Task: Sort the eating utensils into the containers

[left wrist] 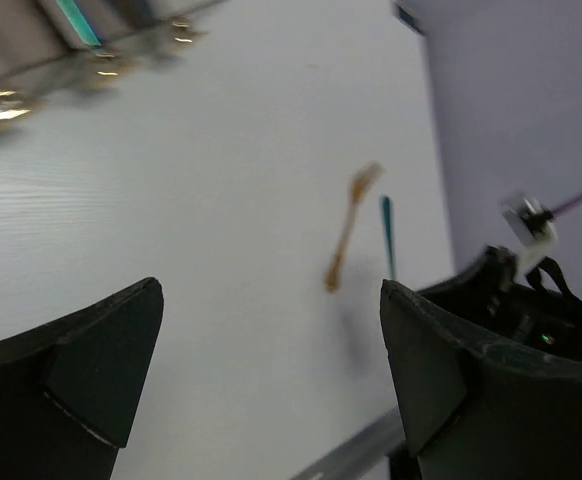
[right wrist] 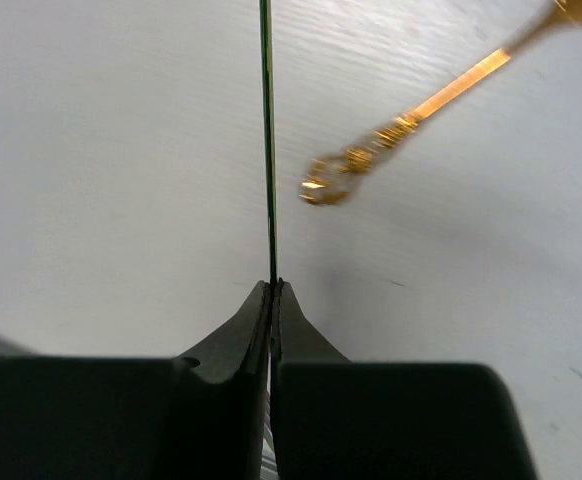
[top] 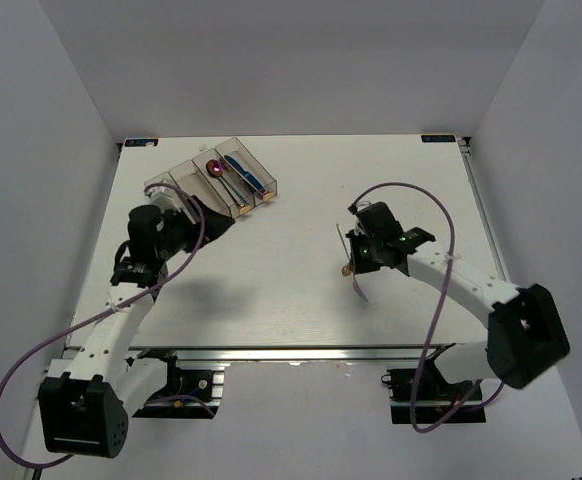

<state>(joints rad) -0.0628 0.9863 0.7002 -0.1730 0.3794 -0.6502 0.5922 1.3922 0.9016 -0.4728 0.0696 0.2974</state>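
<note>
now right arm (top: pixel 456 278) bent inward, right end effector (right wrist: pixel 273 288) pinching thin utensil (right wrist: pixel 267 140); left end effector (left wrist: pixel 271 295) wide.

Left tool (left wrist: pixel 269 290) agape, empty; gold fork (left wrist: pixel 349 228) on table (left wrist: pixel 201 230), teal utensil (left wrist: pixel 387 235) beside.

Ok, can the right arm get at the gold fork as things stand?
Probably not yet. The gold fork lies close by on bare table, but the right hand is shut on a slim green utensil, so it has no free grip.
</note>
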